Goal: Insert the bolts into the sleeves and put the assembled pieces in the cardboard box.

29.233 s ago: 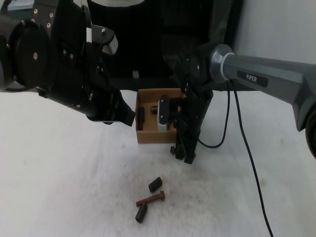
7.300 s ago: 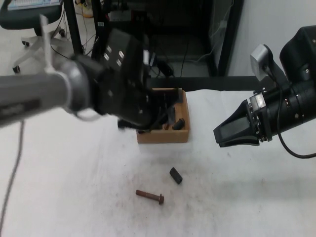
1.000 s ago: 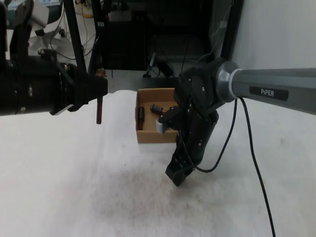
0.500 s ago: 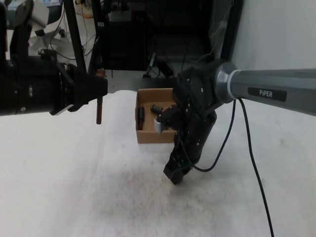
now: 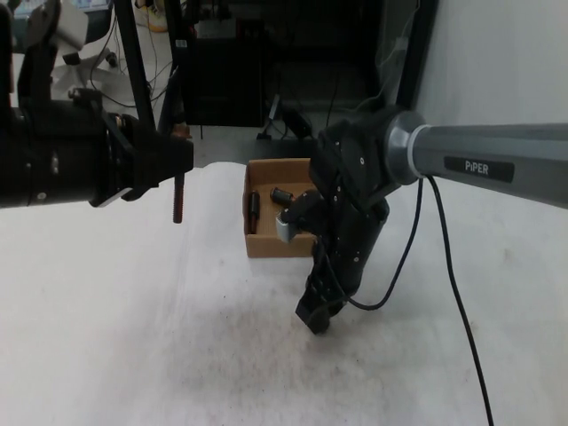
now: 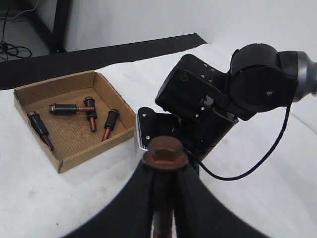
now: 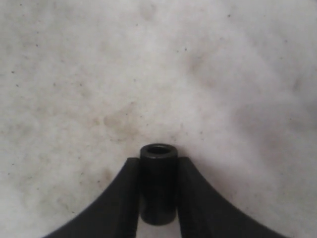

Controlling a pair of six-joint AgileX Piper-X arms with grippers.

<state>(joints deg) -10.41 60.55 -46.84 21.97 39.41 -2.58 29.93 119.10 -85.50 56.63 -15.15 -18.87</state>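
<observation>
The left fingers [image 6: 141,188] clench a bolt [image 6: 164,154], hanging upright above the desk [image 5: 133,337], well apart from the box [image 6: 119,136]; the right fingers [image 7: 130,183] grasp a sleeve [image 7: 158,188] low over the desk, near the box. Four assembled pieces [image 6: 64,109] lie in the box.

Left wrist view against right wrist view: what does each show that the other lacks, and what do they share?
Left wrist view: a bolt in the left gripper, the box with four assembled pieces, and the right arm beyond. Right wrist view: a sleeve in the right gripper, bore facing the camera. Both: the white bench and a gripper shut on its part.
</observation>
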